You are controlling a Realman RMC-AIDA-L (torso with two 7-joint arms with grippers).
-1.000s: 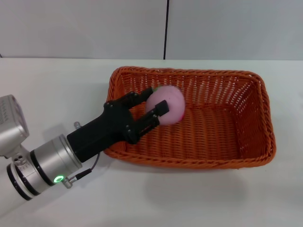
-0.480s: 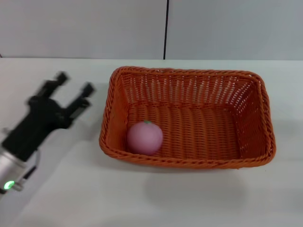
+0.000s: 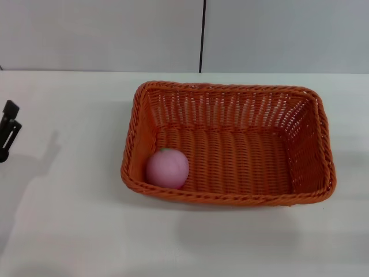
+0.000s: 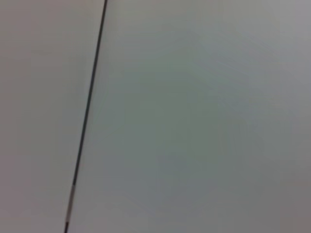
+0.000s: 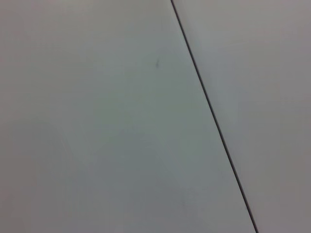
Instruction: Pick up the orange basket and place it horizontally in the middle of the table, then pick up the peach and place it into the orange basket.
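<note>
The orange basket (image 3: 230, 144) lies lengthwise across the middle of the white table (image 3: 75, 231) in the head view. Inside it, the pink peach (image 3: 167, 168) rests in the front left corner, against the basket wall. Only a black tip of my left gripper (image 3: 7, 131) shows, at the far left edge of the head view, well away from the basket and holding nothing that I can see. My right gripper is out of view. Neither wrist view shows the basket, the peach or a gripper.
A grey wall with a dark vertical seam (image 3: 202, 34) stands behind the table. The left wrist view shows only the wall and seam (image 4: 87, 116), as does the right wrist view with its seam (image 5: 214, 116).
The left gripper let go of the peach over the basket and pulled back left, almost out of view. The peach dropped and rolled into the basket's front left corner.
</note>
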